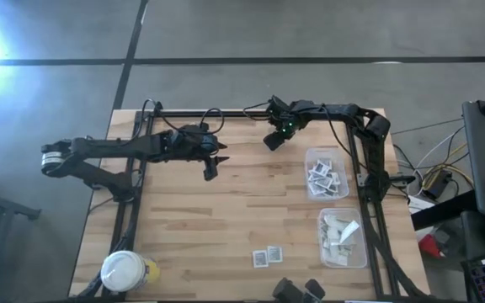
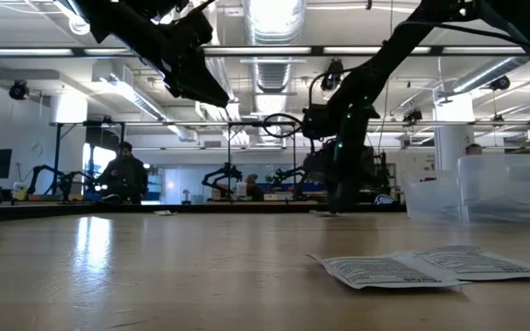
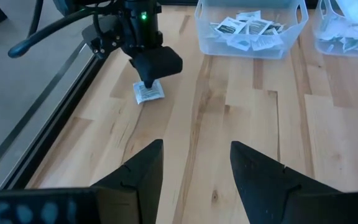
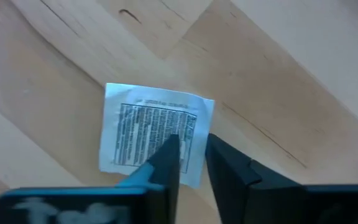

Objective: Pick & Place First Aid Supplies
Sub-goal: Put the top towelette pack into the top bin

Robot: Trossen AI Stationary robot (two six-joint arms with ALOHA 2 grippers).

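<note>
**Right claw pinching at a packet near the desk's far edge**

From above, our right claw (image 1: 273, 141) reaches down at the far side of the desk (image 1: 226, 219), toward the left of the two tubs. The packet under it is hidden here. Our left claw (image 1: 211, 168) hangs nearby over bare wood, waiting. The far tub (image 1: 326, 173) holds square white packets, the near tub (image 1: 341, 238) paler strips, so we judge the sorting goes by kind. Two more packets (image 1: 267, 256) lie flat near the front edge, and a white-lidded jar (image 1: 125, 271) sits at the front left corner.

At desk height, those two front packets (image 2: 431, 268) show as thin, crinkled sachets with dark print, lying flat on the planks.

Through the left wrist, our left fingers (image 3: 138, 171) stand wide apart, holding nothing. Beyond them the right claw (image 3: 149, 81) presses onto a small white packet (image 3: 148, 92) on the wood.

Through the right wrist, the fingers (image 4: 169, 155) are narrowed to a slim gap over the edge of the square packet (image 4: 151, 130), flat glossy paper with fine print. It lies on the desk, not yet lifted; whether they have it gripped, we cannot tell.
</note>
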